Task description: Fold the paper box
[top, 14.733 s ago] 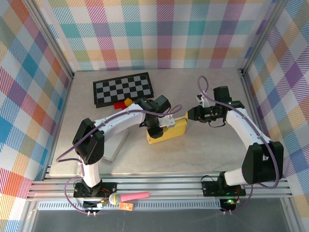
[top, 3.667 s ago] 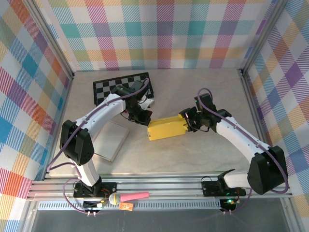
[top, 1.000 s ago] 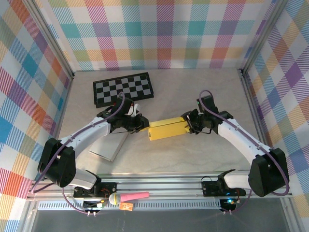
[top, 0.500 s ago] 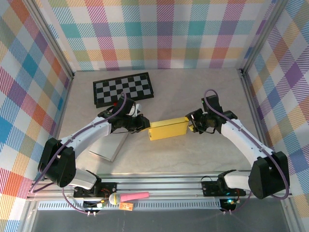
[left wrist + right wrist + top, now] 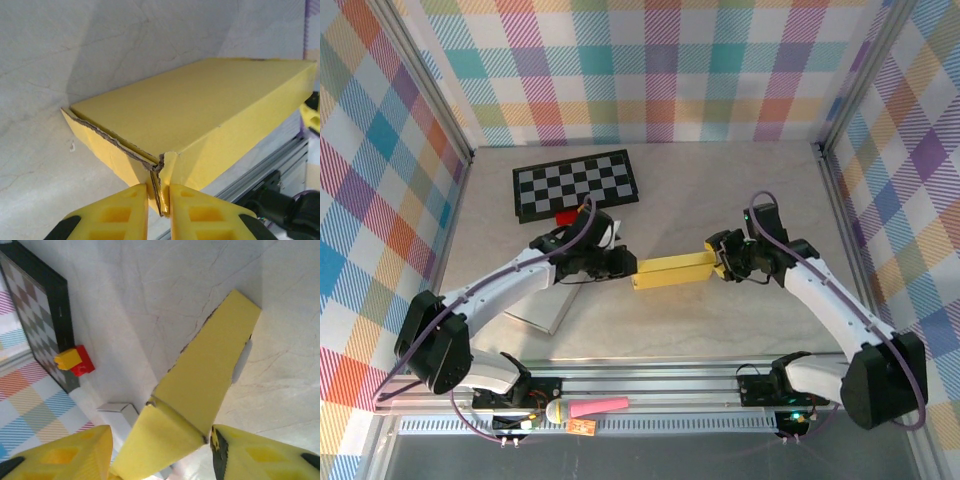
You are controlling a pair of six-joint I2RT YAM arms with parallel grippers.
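The yellow paper box (image 5: 200, 100) is being held above the table (image 5: 720, 190) between the two claws, its long body running straight ahead of the left gripper (image 5: 159, 191) toward the right gripper (image 5: 161, 434) at the far end. The left gripper is pinching shut on a thin corner flap (image 5: 163, 172) at the near end of the box, where the cardboard seam is showing ragged and slightly parted. The right gripper's fingers are standing apart astride the opposite end, with an end panel sitting between them. Whether they are pressing it cannot be determined. A chessboard (image 5: 576, 185) is lying well behind the left gripper, apart from the work. Judgement: the box is appearing nearly closed, and the step in hand is finishing the end closure. The next move is likely calling for the left claw to ease its flap inward into the seam while the right claw is bracing the far end, with light force, since the corner edge is already looking frayed.
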